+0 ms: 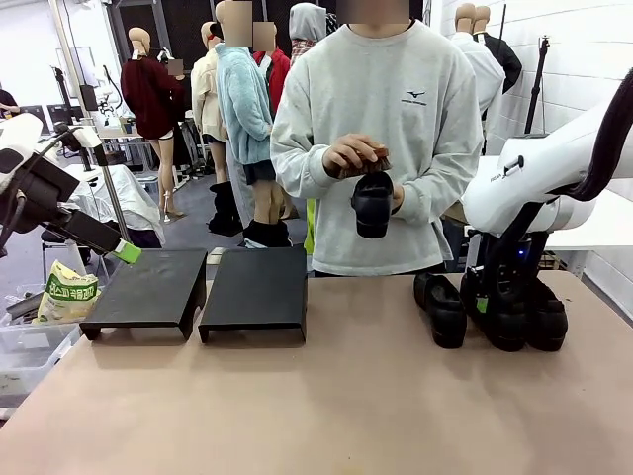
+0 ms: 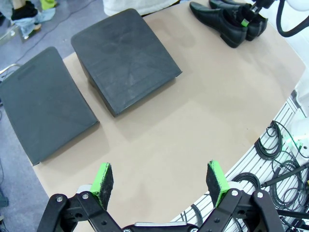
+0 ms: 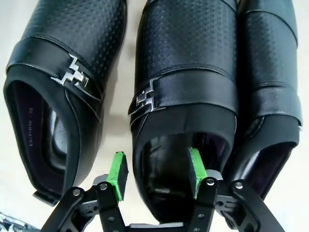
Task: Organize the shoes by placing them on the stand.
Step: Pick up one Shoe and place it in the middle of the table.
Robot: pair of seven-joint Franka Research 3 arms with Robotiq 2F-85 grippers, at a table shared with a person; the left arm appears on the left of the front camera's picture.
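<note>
Right pincer [image 3: 157,169]: hanging low over a row of three shoes at the robot's right end of the table [image 1: 326,416]. Its jaws are standing part-spread and clasping nothing. One green pad [image 3: 118,174] is sitting just outside the heel wall of the middle shoe [image 3: 186,72], and the other is dipping into that shoe's opening.

Left pincer [image 2: 161,180]: hovering above the table's near edge with jaws spread wide, carrying nothing, well apart from the shoes.

Shoes, black, glossy, four.
- Three are lying side by side on the table, heels toward the right pincer.
- The middle shoe and its neighbour [image 3: 63,72] are showing silver buckles on their straps.
- The third shoe [image 3: 270,72] is pressing against the middle shoe's other flank.
- Fourth shoe [image 1: 372,203]: being held by the person at the far side, in front of a grey sweatshirt, toe pointing down. One hand [image 1: 348,153] is resting on top of it with something brown, too small to identify.

Stands, black, two: the left stand [image 1: 146,287] and the right stand [image 1: 255,285] are sitting side by side, just apart, on the robot's left half of the table.

Bin, clear plastic [image 1: 25,351]: standing beside the table at the robot's left. A printed yellow-and-green bag [image 1: 67,294] is leaning at its far rim; I cannot tell whether it is inside.
</note>
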